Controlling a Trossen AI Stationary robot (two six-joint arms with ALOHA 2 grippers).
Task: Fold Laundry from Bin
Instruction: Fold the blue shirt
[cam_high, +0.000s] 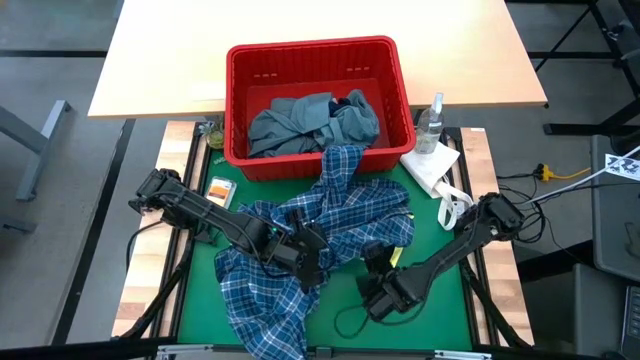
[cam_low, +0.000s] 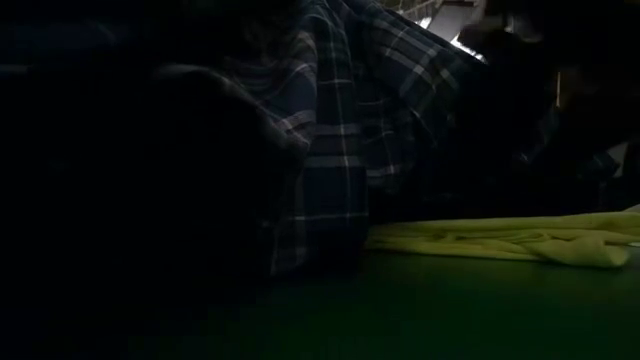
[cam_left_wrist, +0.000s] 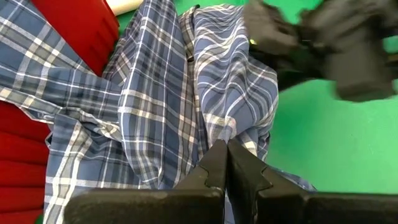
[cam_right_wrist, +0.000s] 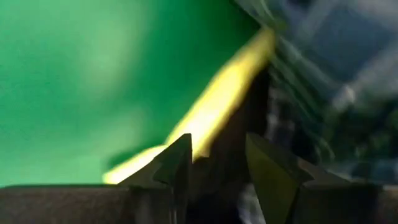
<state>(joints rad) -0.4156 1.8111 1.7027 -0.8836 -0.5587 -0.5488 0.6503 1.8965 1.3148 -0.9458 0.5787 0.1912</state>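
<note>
Both arms are matte black, built of slim straight links joined by bulkier rounded joint housings. The left gripper shows two black fingers with stepped, angular outer edges that taper to flat tips. The right gripper has the same black wedge-shaped fingers rising from a broad dark crossbar. A thin black cable loops at 6 o'clock from the right arm's wrist.

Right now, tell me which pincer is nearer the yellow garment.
Right. The right pincer sits beside the yellow garment, which peeks from under the plaid shirt; the left pincer is farther, on the plaid shirt.
</note>
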